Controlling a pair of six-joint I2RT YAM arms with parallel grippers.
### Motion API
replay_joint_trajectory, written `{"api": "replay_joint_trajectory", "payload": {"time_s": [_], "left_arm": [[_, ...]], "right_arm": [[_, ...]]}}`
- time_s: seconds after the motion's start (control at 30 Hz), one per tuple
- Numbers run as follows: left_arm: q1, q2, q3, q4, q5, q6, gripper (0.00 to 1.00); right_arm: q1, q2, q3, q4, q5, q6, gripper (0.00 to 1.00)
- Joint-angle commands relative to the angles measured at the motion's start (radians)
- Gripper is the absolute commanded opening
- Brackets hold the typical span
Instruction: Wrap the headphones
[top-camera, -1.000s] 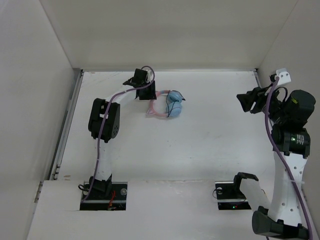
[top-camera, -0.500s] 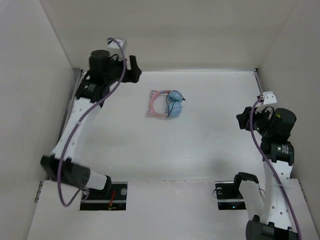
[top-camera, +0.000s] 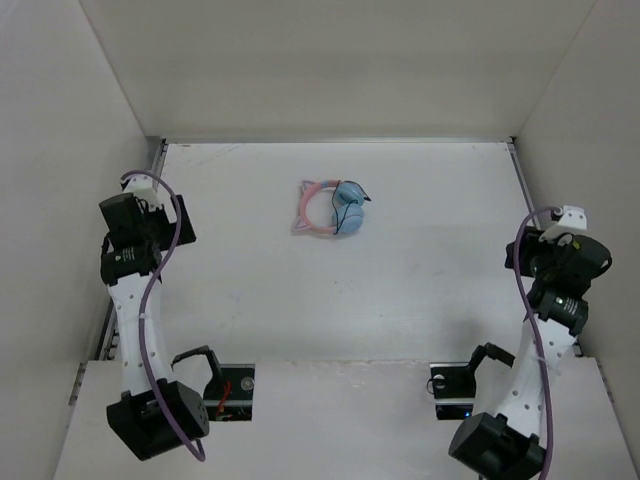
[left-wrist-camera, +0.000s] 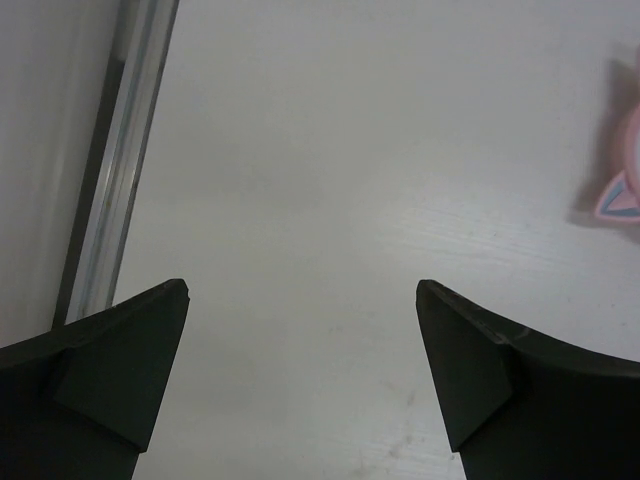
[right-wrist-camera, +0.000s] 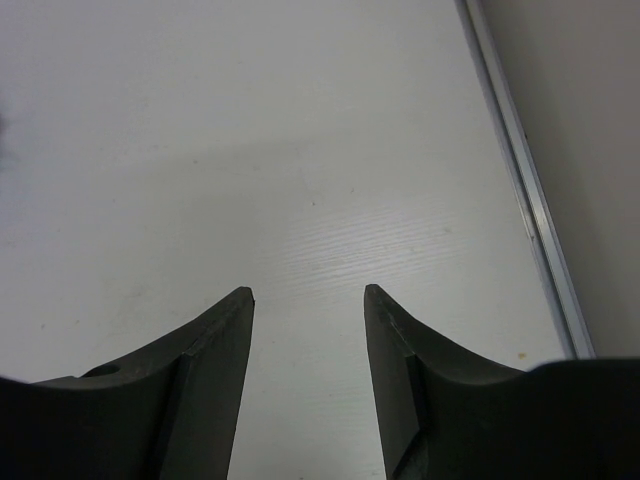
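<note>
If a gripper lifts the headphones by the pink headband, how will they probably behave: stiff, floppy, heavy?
The headphones look small and thin, so probably light. The pink headband holds its arc lying flat, so likely fairly stiff. The thin black cable over the blue ear cups may loosen and dangle.

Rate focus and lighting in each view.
Top external: even, soft light, faint shadows, headphones small but clear. Left wrist: left hand dark, the headphones' pink ear at the right edge blurred. Right wrist: right hand dark, table grain sharp, mild bright patch.
</note>
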Motion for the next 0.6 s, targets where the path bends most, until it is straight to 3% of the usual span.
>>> {"api": "replay_joint_trajectory", "payload": {"time_s": [0.0,0.1,0.13,0.17,0.33,0.57], "left_arm": [[0.071,-0.078,-0.015,0.016,0.056,-0.006,1.00],[0.126,-0.092,-0.021,0.004,0.075,-0.015,1.00],[0.136,-0.092,-0.017,0.000,0.088,-0.016,1.00],[0.145,-0.092,-0.014,-0.001,0.100,-0.017,1.00],[0.175,-0.087,-0.005,0.014,0.103,-0.017,1.00],[0.217,-0.073,0.012,0.003,0.112,-0.010,1.00]], "right_arm": [[-0.052,-0.006,0.004,0.038,-0.023,0.012,0.54],[-0.105,-0.021,-0.003,0.038,-0.050,-0.002,0.61],[-0.119,-0.026,-0.004,0.036,-0.061,-0.009,0.96],[-0.125,-0.027,-0.004,0.032,-0.079,-0.018,1.00],[-0.181,-0.023,0.008,0.001,-0.098,-0.029,1.00],[-0.178,0.060,0.189,-0.250,-0.124,-0.057,1.00]]}}
